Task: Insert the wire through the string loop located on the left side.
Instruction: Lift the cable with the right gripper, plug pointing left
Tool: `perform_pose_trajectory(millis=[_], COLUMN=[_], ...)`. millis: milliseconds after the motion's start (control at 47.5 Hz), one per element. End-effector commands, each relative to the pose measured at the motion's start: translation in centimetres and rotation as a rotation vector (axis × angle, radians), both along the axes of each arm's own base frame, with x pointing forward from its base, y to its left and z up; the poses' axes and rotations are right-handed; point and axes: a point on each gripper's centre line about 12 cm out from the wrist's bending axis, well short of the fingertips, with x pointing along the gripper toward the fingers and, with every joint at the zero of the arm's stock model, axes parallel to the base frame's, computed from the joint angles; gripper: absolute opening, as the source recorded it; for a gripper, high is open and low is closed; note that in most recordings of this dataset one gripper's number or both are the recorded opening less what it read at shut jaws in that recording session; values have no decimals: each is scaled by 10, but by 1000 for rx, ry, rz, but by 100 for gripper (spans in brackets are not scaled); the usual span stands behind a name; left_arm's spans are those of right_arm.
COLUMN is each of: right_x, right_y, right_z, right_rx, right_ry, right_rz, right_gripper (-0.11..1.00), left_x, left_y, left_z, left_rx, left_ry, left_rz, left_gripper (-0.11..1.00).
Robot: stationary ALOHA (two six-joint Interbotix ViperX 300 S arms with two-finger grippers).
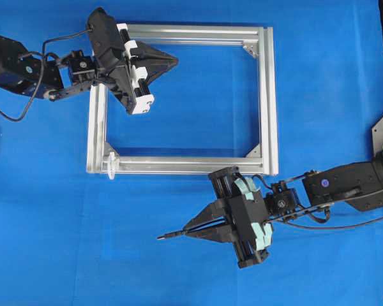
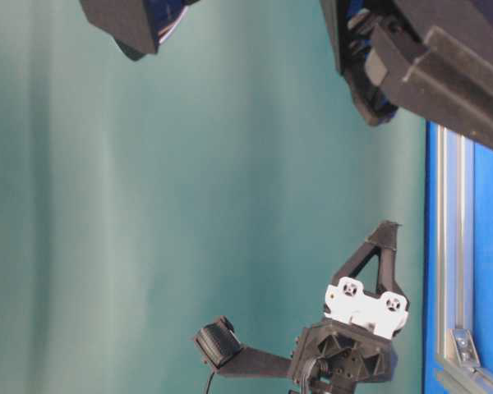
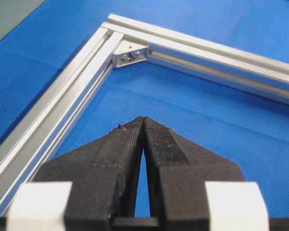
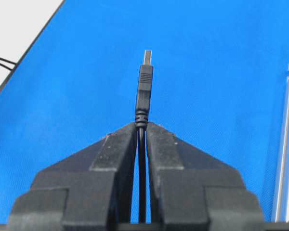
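At the far left of the overhead view the left gripper (image 1: pixel 172 62) hangs over the far left corner of the aluminium frame (image 1: pixel 268 95), and its wrist view shows the fingers (image 3: pixel 130 144) pressed together at the tips with nothing between them. Moving right along the near rail, the string loop (image 1: pixel 110 164) stands as a small pale translucent ring at the frame's near left corner, with nothing passing through it. Right of that and nearer, on the blue table cover (image 1: pixel 64 255), the wire (image 1: pixel 171 235) is pinched by the right gripper (image 1: pixel 190 231); in the right wrist view the fingers (image 4: pixel 118 149) clamp the cable just behind the plug, whose metallic tip juts out ahead of them. The rest of the cable trails off to the right edge beside the right arm. The plug tip sits right of the loop and nearer than it, well apart from it. As I judge it, the pickup is done and the threading itself is all still to come: the plug has to be carried left and far, lined up with the ring's opening, and pushed through.
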Motion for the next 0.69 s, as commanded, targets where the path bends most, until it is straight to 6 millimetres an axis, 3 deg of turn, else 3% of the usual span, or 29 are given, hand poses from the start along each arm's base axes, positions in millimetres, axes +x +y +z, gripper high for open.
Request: perform_pose_trajectory(millis=[0,673], right_x=[0,-1], right_y=[3,3], right_z=[13,12], right_rx=[10,9], right_ry=[-34,-29], right_rz=[7,7], right_gripper=[3,3], left_x=[3,2], left_y=[1,0], left_z=[15,15], left_rx=[12,20], left_ry=[-44,-40], left_rz=[-1,-8], left_gripper=[0,0])
